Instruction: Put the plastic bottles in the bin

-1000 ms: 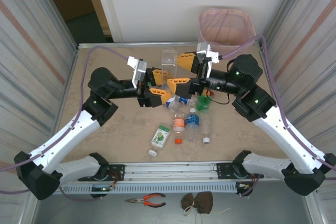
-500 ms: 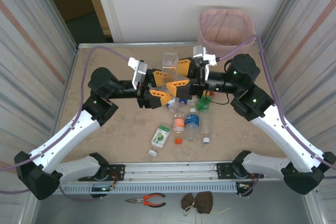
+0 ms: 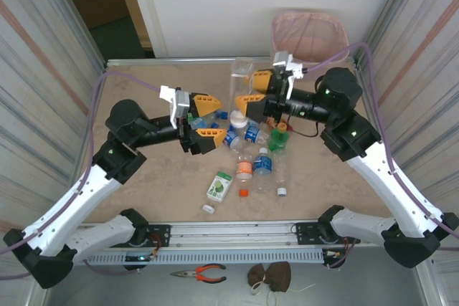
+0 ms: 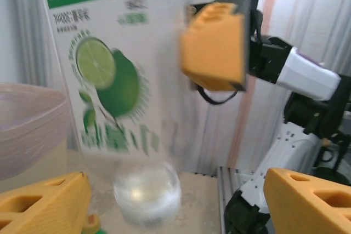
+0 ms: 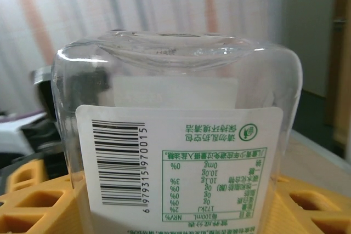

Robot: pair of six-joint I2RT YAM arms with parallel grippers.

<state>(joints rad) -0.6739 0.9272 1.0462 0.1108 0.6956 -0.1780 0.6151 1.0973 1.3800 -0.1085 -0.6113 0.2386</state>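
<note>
L arm (image 3: 90,188) & R arm (image 3: 391,180): white links (image 3: 68,213), blk joints (image 3: 125,116), purple cables (image 3: 358,45), orange fingers (image 3: 208,102).

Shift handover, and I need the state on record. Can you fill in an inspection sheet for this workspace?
Surface: tan tabletop.
Job's things: lime-label bottle lifted; other bottles piled mid-table; pink-lined bin in the far right corner.
Clutter: pliers and brown cloth below the front rail.
Grippers: right gripper, jaws shut on the lime-label bottle; left gripper, jaws open, empty.
Cables: purple cables along both arms.
Surroundings: corrugated side walls.
</note>
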